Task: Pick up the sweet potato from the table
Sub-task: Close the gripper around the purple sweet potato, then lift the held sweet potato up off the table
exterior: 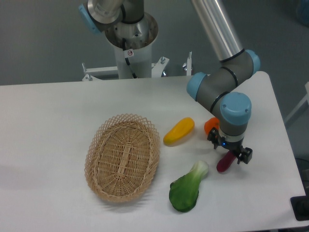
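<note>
Camera view: the two-finger gripper (231,155) sits low over the slim, dark magenta sweet potato (224,163), which lies on the large white table (58,116) near its right edge. The black fingers appear to straddle its upper end, but they have not closed on it. Gripping so near one rounded end risks the vegetable pivoting or slipping out on lifting. The round orange fruit (210,125) just behind could get nudged.
</note>
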You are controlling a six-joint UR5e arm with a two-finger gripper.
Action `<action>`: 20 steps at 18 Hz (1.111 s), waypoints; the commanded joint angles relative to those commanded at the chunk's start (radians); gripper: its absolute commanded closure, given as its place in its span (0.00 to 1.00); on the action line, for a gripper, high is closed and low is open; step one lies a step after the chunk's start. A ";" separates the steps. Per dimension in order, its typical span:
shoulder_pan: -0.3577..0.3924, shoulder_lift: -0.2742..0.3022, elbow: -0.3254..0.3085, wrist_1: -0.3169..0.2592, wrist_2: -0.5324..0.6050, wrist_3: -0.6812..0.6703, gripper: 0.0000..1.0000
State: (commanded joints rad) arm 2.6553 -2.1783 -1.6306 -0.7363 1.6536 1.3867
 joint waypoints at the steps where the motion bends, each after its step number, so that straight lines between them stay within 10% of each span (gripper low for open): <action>1: 0.000 0.000 0.002 0.000 0.000 0.000 0.21; 9: 0.000 -0.002 0.009 0.000 -0.002 0.011 0.65; 20: -0.002 0.060 0.091 -0.011 -0.104 -0.005 0.67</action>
State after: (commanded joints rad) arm 2.6538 -2.1186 -1.5401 -0.7470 1.5496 1.3822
